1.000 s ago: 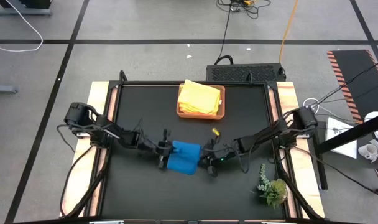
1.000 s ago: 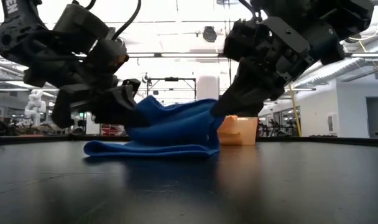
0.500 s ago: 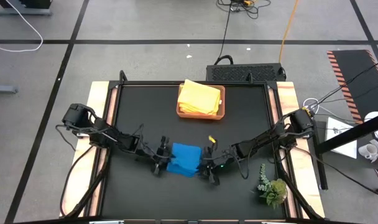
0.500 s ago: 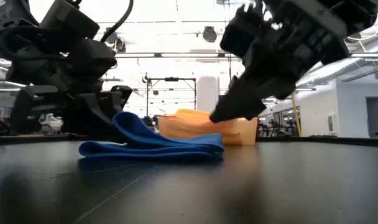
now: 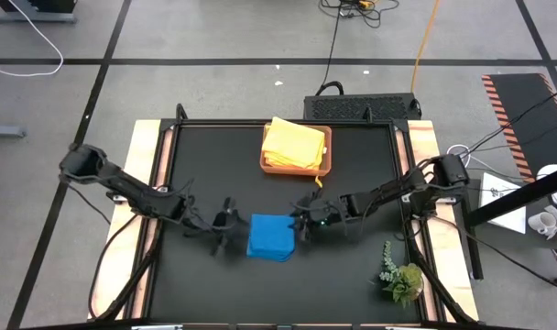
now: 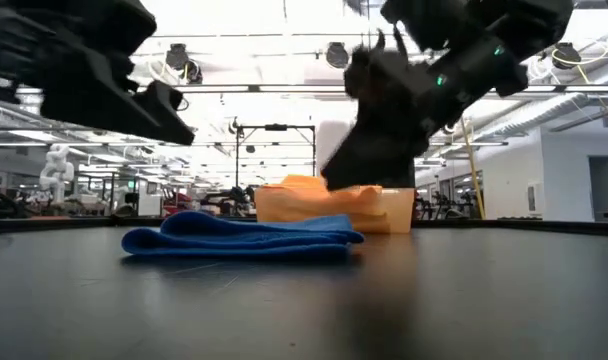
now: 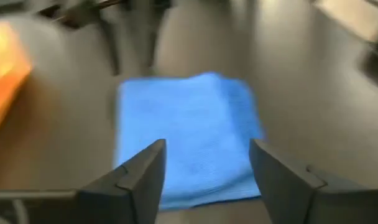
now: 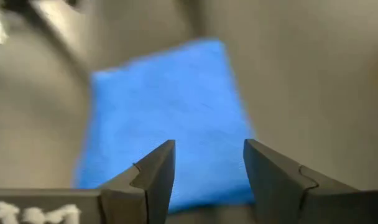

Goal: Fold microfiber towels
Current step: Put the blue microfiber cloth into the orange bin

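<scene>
Table point(image 5: 196, 165): black work surface, with my two arms reaching in from either side toward its near-middle.
Tray point(image 5: 326, 158): brown, at the far edge of the table, holding a stack of folded yellow towels point(image 5: 292, 143); I judge it is the place for finished cloths, which is why it sits well apart from where I fold.
Blue towel point(image 5: 270, 236): lies flat on the table in a neat folded rectangle, layers stacked, between my two grippers and touching neither; its fold looks done to me, so it rests free.
Left gripper point(image 5: 221, 229): just beside the towel's left edge, fingers spread apart and holding nothing; in my left wrist view the blue towel point(image 7: 188, 134) lies ahead, past my parted fingers point(image 7: 142, 174).
Right gripper point(image 5: 305, 218): just beside the towel's right far corner, lifted off the table, fingers likewise parted and empty; the towel point(image 8: 164, 118) shows beyond them.
Plant sprig point(image 5: 402, 278): at the table's near right corner, well clear of the work.
Next, as I judge: pick the blue towel up and carry it to the tray.
</scene>
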`<state>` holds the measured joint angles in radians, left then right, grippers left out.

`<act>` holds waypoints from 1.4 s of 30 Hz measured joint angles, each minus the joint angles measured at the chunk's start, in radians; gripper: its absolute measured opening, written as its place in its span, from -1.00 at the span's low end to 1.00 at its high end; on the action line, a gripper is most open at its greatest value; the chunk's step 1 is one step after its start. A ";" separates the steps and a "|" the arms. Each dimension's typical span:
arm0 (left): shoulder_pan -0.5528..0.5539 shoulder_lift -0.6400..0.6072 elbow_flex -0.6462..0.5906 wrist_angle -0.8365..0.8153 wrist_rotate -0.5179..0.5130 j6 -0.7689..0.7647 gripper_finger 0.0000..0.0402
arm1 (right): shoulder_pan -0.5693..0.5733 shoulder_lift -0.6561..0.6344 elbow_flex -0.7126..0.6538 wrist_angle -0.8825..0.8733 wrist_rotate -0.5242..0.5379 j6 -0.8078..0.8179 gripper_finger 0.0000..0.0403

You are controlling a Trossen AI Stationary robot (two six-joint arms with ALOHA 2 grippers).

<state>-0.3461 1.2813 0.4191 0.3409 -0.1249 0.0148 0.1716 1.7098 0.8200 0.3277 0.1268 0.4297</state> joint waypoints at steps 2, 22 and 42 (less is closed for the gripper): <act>0.024 -0.009 0.000 -0.018 -0.054 -0.076 0.24 | -0.025 0.003 -0.002 -0.032 0.000 0.012 -0.06; 0.428 0.389 0.010 0.176 0.433 -0.530 0.42 | -0.112 0.186 0.002 0.133 -0.204 0.134 0.04; 0.391 0.396 0.043 0.185 0.453 -0.361 -0.96 | -0.108 0.142 -0.002 0.068 -0.227 0.025 -0.95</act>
<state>0.0452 1.6769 0.4624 0.5260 0.3277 -0.3461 0.0635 1.8516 0.8180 0.3955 -0.1001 0.4552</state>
